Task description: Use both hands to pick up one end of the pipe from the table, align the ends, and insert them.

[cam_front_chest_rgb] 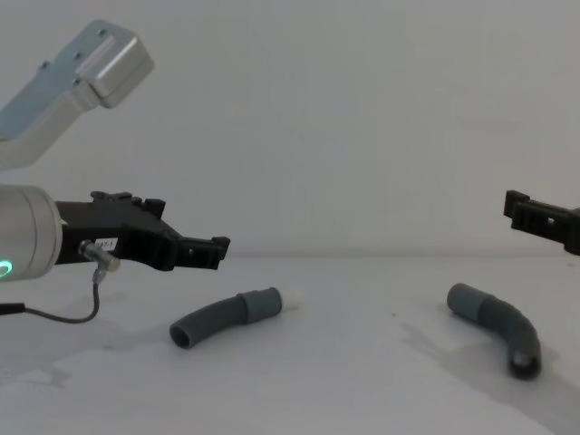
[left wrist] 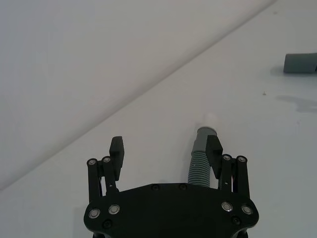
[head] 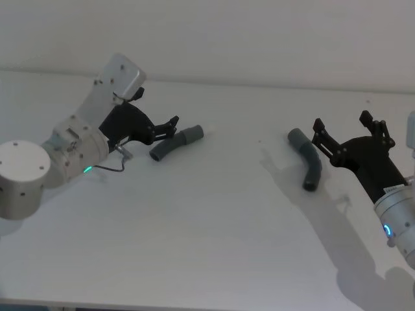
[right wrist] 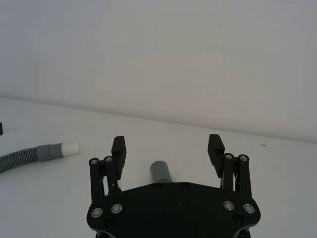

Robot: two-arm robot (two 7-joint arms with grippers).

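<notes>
Two dark-grey corrugated pipe pieces lie apart on the white table (head: 214,214). The left pipe piece (head: 175,143) (cam_front_chest_rgb: 225,317) has a smooth cuff (left wrist: 205,139) with a white tube (right wrist: 71,148) at its tip. My left gripper (head: 171,126) (left wrist: 166,148) (cam_front_chest_rgb: 216,248) hovers open just above it; one finger (left wrist: 214,149) is over the hose. The right pipe piece (head: 308,159) (cam_front_chest_rgb: 499,320) is curved, and its cuff (right wrist: 161,172) lies below my open right gripper (head: 342,122) (right wrist: 167,148) (cam_front_chest_rgb: 518,207). Neither gripper holds anything.
A thin cable (cam_front_chest_rgb: 63,317) loops from the left wrist back toward the arm. A pale wall (head: 259,32) rises behind the table's far edge. Bare table lies between the two pipe pieces.
</notes>
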